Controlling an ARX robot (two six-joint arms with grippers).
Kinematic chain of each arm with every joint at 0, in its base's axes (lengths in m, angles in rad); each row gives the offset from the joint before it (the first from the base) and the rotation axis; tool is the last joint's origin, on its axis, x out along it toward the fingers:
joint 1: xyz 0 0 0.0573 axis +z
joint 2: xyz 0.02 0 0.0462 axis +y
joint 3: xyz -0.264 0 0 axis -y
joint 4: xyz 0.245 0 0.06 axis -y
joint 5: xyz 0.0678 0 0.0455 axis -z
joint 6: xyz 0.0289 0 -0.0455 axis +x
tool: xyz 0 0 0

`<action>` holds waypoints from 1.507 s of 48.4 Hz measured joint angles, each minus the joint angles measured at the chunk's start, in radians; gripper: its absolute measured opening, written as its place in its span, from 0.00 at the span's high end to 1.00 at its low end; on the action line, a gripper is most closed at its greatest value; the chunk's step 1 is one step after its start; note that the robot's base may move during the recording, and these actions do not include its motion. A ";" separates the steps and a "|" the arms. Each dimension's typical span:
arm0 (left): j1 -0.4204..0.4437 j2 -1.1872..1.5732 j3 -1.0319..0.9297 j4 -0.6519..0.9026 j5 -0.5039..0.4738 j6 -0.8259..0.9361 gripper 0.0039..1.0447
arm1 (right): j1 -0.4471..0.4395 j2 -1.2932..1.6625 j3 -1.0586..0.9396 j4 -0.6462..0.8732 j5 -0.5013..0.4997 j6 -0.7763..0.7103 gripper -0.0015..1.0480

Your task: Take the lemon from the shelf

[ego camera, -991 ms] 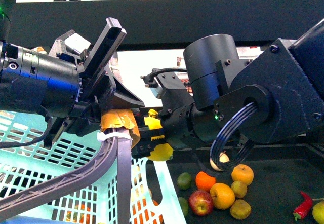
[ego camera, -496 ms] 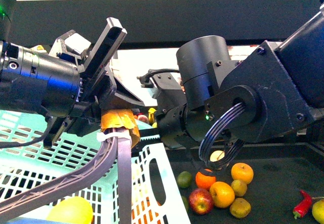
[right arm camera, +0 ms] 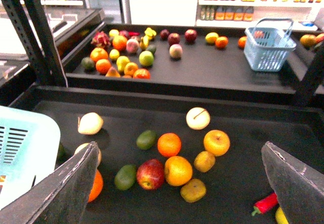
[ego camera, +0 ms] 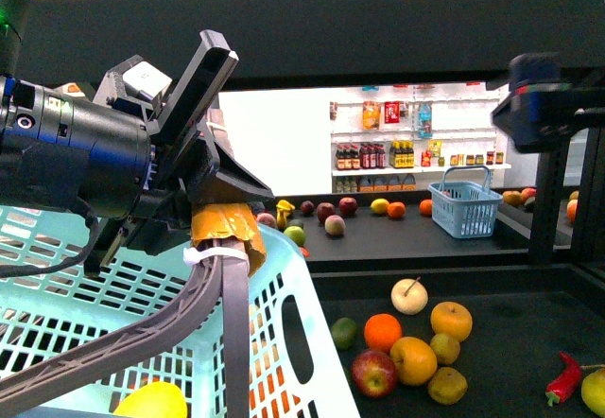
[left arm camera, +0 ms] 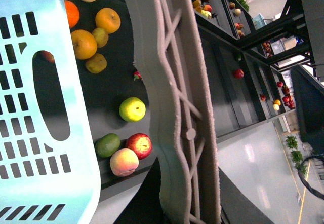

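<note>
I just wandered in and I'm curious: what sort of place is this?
Probably a mock grocery shop. Loose fruit lies on black shelf trays, bottles line white wall shelves behind, and a small blue basket sits on the far tray. The left claw grips a turquoise basket's handle.

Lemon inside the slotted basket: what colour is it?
Bright yellow; the lemon shows best in the front view.

Left arm [ego camera: 66,153]: thick black cylinder with a bluish sheen, behind the fingers.
Left fingers [ego camera: 225,221]: wrapped in crinkled orange-yellow tape.
Mount plate [ego camera: 200,76]: flat black angled slab above the fingers, with a white label [ego camera: 144,78] beside it.
Cable [ego camera: 38,269]: thin and black, behind the fingers.
Right arm [ego camera: 544,106]: dark, blocky, blurred.
Right fingers [right arm camera: 66,188]: dark grey tapered slabs.
</note>
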 joint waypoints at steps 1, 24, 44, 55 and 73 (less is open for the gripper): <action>0.000 0.000 0.000 0.000 0.000 0.000 0.91 | -0.006 -0.062 -0.046 -0.001 -0.003 0.000 0.07; 0.000 0.000 0.000 0.000 -0.002 0.000 0.91 | 0.252 -1.103 -0.562 -0.449 0.389 0.023 0.07; 0.000 0.000 0.000 0.000 -0.006 0.001 0.91 | 0.086 -1.278 -0.803 -0.418 0.165 0.023 0.65; 0.000 0.000 0.000 0.000 -0.002 0.000 0.91 | -0.093 -1.325 -0.852 -0.416 -0.003 0.023 0.98; 0.000 0.000 0.000 0.000 -0.004 0.000 0.91 | -0.098 -1.364 -0.899 -0.405 -0.008 0.023 0.98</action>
